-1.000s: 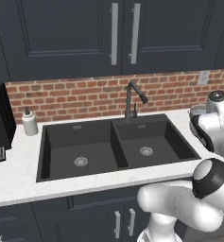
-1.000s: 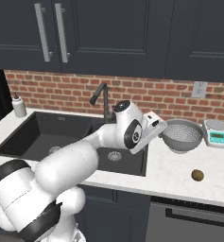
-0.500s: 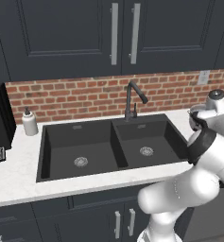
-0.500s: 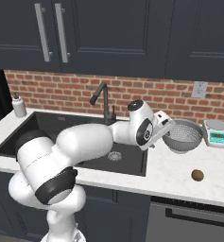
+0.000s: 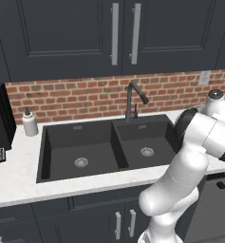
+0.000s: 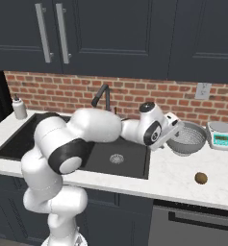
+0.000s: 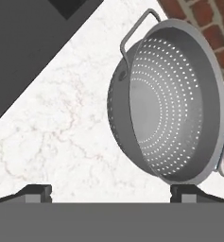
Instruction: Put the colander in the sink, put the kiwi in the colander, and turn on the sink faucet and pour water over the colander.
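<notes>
The matte black double-basin sink (image 6: 116, 154) sits left of my arm, with the slim dark gooseneck faucet (image 6: 102, 96) behind it. On the white marble surface (image 6: 173, 175), the round perforated silvery-grey metal colander (image 6: 187, 139) stands just right of my claw (image 6: 175, 130), which I see spread wide and released, holding nothing. A small grey kitchen scale (image 6: 220, 134) stands beside the colander; its display is unreadable. The small brown oval kiwi (image 6: 201, 178) lies nearer the front edge.

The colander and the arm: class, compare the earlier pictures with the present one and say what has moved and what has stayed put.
The arm has swung right across the counter, bringing the open gripper up to the colander's near rim. Nothing has been gripped. The colander, the kiwi, the sink and the sink faucet are where they were.
</notes>
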